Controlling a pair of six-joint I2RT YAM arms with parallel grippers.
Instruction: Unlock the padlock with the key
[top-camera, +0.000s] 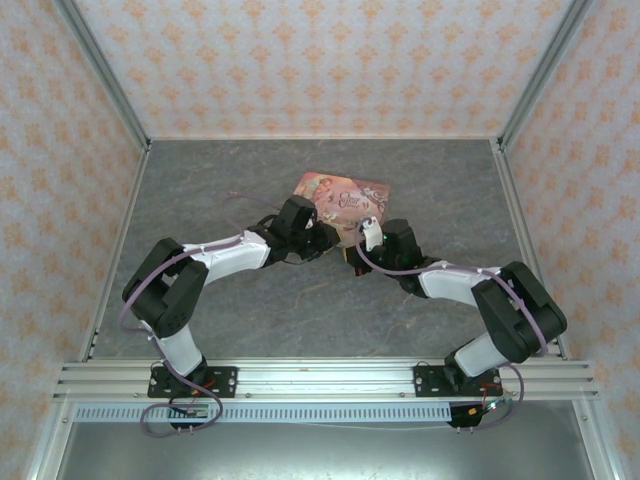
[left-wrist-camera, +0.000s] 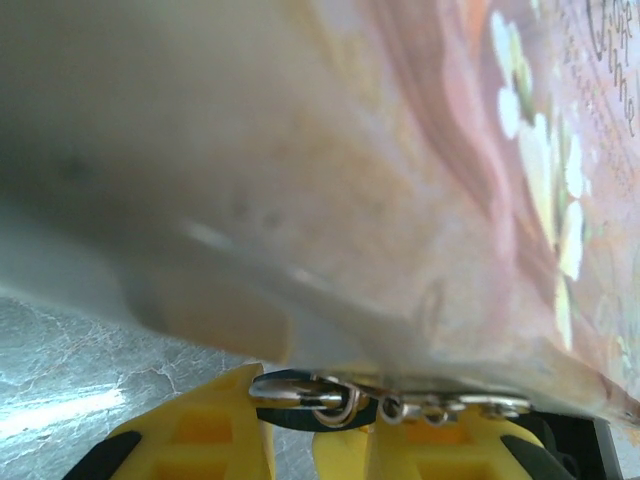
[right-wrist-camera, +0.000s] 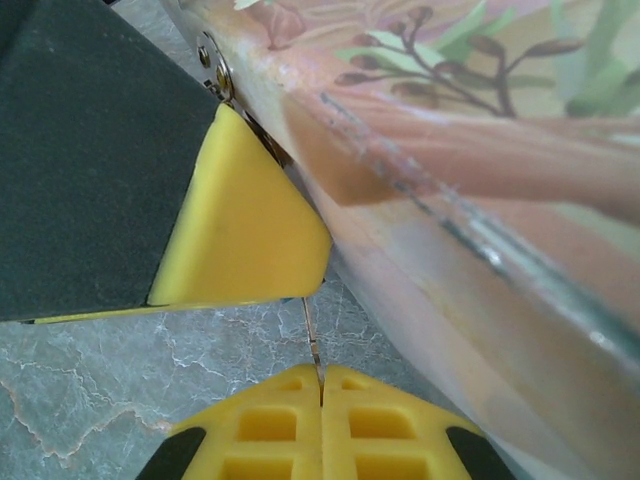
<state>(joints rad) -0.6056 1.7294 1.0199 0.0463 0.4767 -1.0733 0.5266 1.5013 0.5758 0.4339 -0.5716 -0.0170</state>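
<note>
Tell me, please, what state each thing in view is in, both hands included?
left hand: closed on the padlock, it seems.
right hand: shut, pinching the key.
padlock: at the tin's edge, in the left hand; locked or not, cannot tell.
key: upright in the right hand; whether its tip is inserted is hidden.
tin: flat on the table, lid looks shut.

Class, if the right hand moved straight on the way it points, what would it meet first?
Probably the left hand's yellow finger, just ahead of its pinched key; depth is unclear.
</note>
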